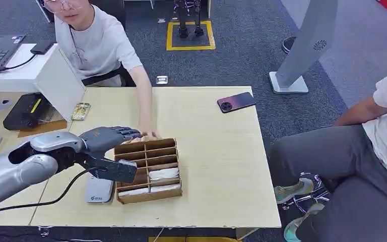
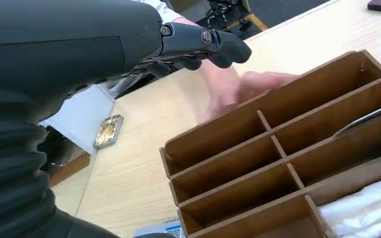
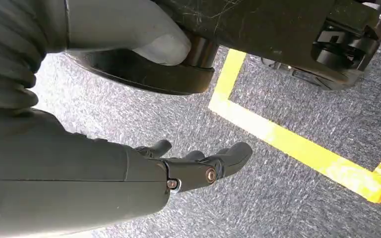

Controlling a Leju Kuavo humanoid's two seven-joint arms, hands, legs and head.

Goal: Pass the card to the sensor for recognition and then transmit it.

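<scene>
A brown wooden divider box [image 1: 147, 170] stands on the table, with crumpled white material [image 1: 162, 174] lying in its nearer slots. My left hand [image 1: 103, 148] hovers over the box's left side with fingers stretched toward the far rim, thumb low beside the box, holding nothing. The left wrist view has its dark fingers [image 2: 203, 42] above the empty far slots [image 2: 258, 148], and crumpled white material [image 2: 364, 208] at the corner. A flat grey sensor pad [image 1: 98, 191] lies left of the box. My right hand [image 3: 193, 166] hangs over grey carpet, fingers loosely extended, empty.
A person's hand [image 1: 148, 134] rests at the box's far edge, arm reaching across the table. A phone [image 1: 236, 102] lies at the far right of the table, a small patterned case [image 1: 80, 111] at the far left. A second person sits right of the table.
</scene>
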